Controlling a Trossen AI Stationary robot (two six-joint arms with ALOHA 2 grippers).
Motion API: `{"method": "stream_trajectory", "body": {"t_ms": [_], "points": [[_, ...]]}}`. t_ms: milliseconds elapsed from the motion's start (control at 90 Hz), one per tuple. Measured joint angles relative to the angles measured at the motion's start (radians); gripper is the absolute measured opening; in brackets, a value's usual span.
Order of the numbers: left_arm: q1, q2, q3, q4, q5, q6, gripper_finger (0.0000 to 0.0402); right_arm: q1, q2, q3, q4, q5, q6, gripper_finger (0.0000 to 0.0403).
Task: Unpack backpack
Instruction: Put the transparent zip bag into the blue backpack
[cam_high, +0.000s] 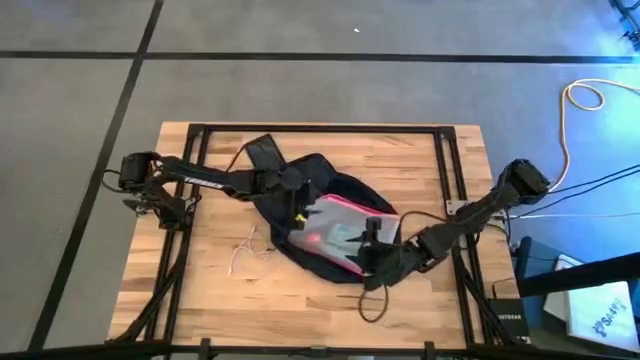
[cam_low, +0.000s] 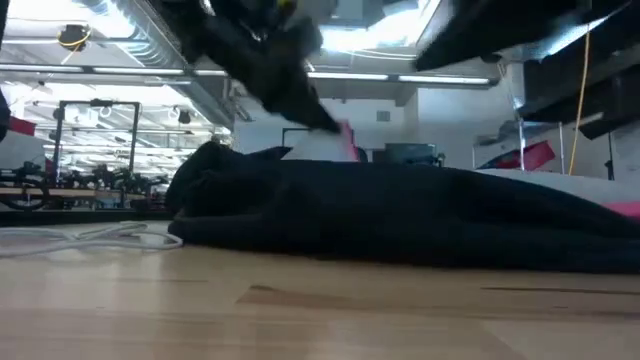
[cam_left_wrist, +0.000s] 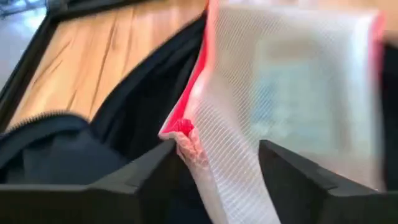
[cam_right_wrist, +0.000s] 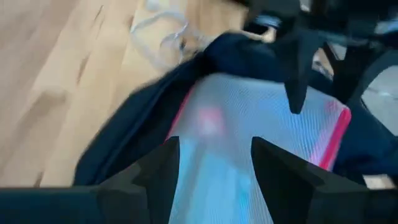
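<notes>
The dark navy backpack (cam_high: 300, 225) lies flat in the middle of the table, also seen in the low view (cam_low: 400, 215). A clear mesh pouch with red edges (cam_high: 340, 230) lies half out of the backpack, on top of it. My left gripper (cam_high: 297, 207) comes in from the table's left and is open around the pouch's left end (cam_left_wrist: 214, 168). My right gripper (cam_high: 372, 243) hovers open over the pouch's right end (cam_right_wrist: 214, 155), a finger on either side, touching nothing that I can see. My left gripper does not grip the pouch; a crumpled corner (cam_left_wrist: 186, 140) at its red-edged left end is between the two open fingers. The fingers come slanting down from the table's left. That end is raised (cam_low: 343, 140) above the backpack, and the rest of the pouch slopes down onto the backpack.
A thin white cable (cam_high: 250, 250) lies loose on the wood to the backpack's near left. A backpack strap (cam_high: 262, 150) trails toward the far edge. A dark cord (cam_high: 375, 300) loops on the table near my right gripper. Bare wood shows along the near side.
</notes>
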Motion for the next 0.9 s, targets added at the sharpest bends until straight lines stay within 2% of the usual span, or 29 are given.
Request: {"method": "stream_trajectory", "body": {"t_ms": [167, 333, 500, 578, 644, 733, 900], "points": [[-0.128, -0.145, 0.001, -0.130, -0.201, -0.063, 0.0209, -0.081, 0.096, 0.001, 0.199, -0.117, -0.060, 0.0182], [-0.251, -0.284, 0.001, -0.345, -0.351, -0.184, 0.0191, -0.141, 0.173, 0.017, 0.234, -0.124, -0.108, 0.0182], [-0.369, -0.324, 0.001, -0.669, -0.415, -0.399, 0.0180, -0.206, 0.222, 0.067, 0.236, -0.126, -0.104, 0.0182], [-0.425, -0.303, -0.018, -0.792, -0.446, -0.419, 0.0176, -0.222, 0.224, 0.085, 0.235, -0.148, -0.104, 0.0182], [-0.480, -0.286, -0.055, -0.803, -0.458, -0.318, 0.0173, -0.227, 0.224, 0.096, 0.237, -0.160, -0.107, 0.0182], [-0.546, -0.275, -0.093, -0.735, -0.493, -0.202, 0.0173, -0.226, 0.224, 0.108, 0.234, -0.169, -0.129, 0.0182], [-0.596, -0.268, -0.158, -0.633, -0.633, -0.171, 0.0173, -0.224, 0.224, 0.115, 0.231, -0.260, -0.131, 0.0182]]}}
